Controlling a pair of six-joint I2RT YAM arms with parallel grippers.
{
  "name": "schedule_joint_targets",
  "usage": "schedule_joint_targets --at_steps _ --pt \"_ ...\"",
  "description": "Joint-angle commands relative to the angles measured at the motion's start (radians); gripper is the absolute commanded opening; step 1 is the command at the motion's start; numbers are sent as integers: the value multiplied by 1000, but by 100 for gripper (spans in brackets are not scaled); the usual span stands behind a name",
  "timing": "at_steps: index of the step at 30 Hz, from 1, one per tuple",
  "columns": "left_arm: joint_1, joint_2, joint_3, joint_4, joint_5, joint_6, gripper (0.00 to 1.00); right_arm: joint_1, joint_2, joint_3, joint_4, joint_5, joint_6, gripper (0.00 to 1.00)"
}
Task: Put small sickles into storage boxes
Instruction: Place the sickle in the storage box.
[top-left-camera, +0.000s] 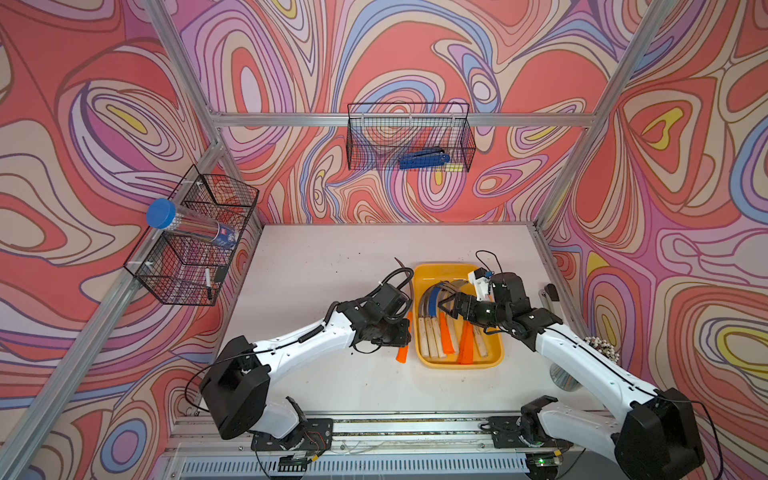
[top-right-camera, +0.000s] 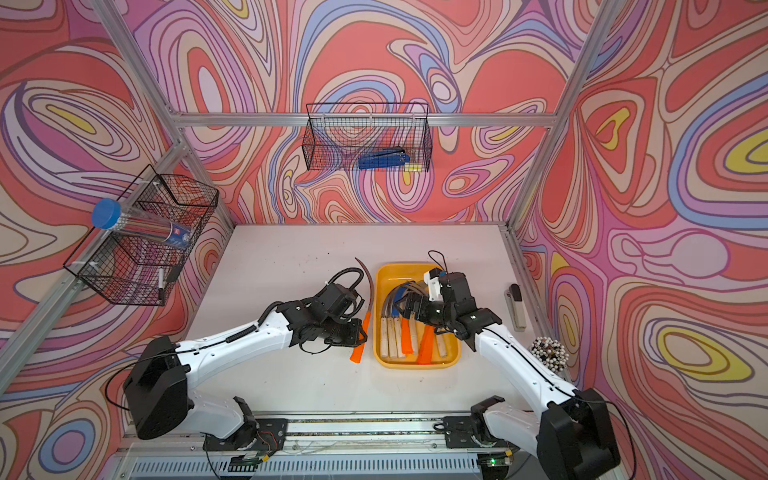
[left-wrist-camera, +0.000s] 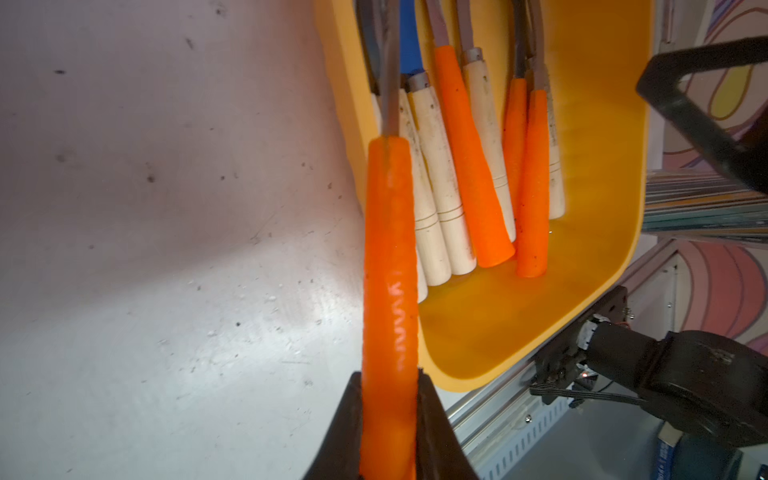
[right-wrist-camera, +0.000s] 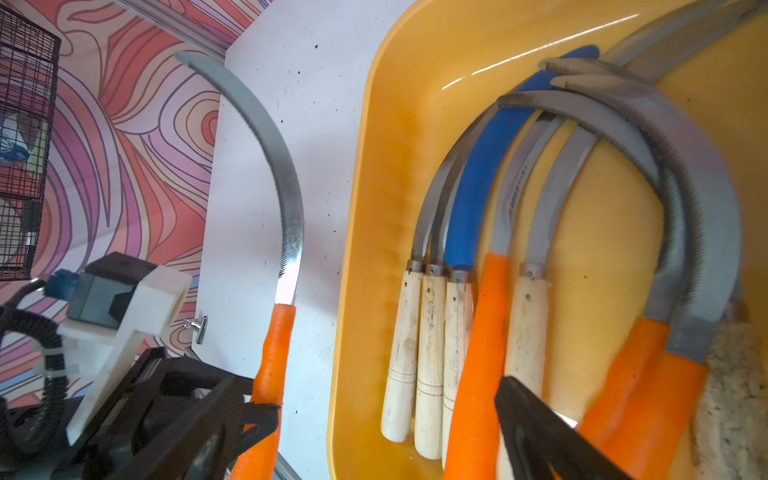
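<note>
nearly done: the yellow tray (top-left-camera: 453, 272) already holds a pile of sickles (top-left-camera: 434, 332), wood and orange handles side by side, blades curving toward the far end, one blade blue. one sickle (right-wrist-camera: 277, 345) is left outside, held above the table (top-left-camera: 316, 270) just beside the tray's long side. left gripper (left-wrist-camera: 390, 395) is clamped narrow on the butt of its orange handle; it's lifted off the table. right gripper (top-left-camera: 448, 308) hangs over the blades in the tray, jaws wide, holding nothing. no other loose sickle in both top views, so what's left looks like carrying this one over the rim and letting go.
</note>
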Motion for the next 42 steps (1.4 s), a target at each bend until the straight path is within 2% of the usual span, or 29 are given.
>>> schedule_joint_targets --at_steps 1,8,13,17,23,26,30,33,38,42 --pt "-7 39 38 165 103 -60 0 2 -13 21 -9 -12 -1 98" --pt "-8 104 27 426 228 -151 0 2 -25 -26 78 -31 51 97" --pt "-9 142 -30 681 319 -258 0 2 -19 -72 181 -55 99 88" --pt "-8 174 -84 905 368 -361 0 1 -12 -100 250 -62 127 70" --pt "-8 203 -106 997 390 -399 0 2 -31 -132 343 -77 171 44" --pt "-9 193 -113 989 382 -389 1 2 -34 -135 346 -68 171 31" --pt "-9 183 -106 945 377 -366 10 2 -20 -133 350 -66 171 15" --pt "-8 171 -99 886 370 -336 20 2 -12 -125 344 -61 165 6" --pt "-8 98 -56 562 258 -181 44 2 3 -77 286 -42 126 1" --pt "-8 19 -29 325 122 -69 58 2 28 -34 225 -17 93 0"
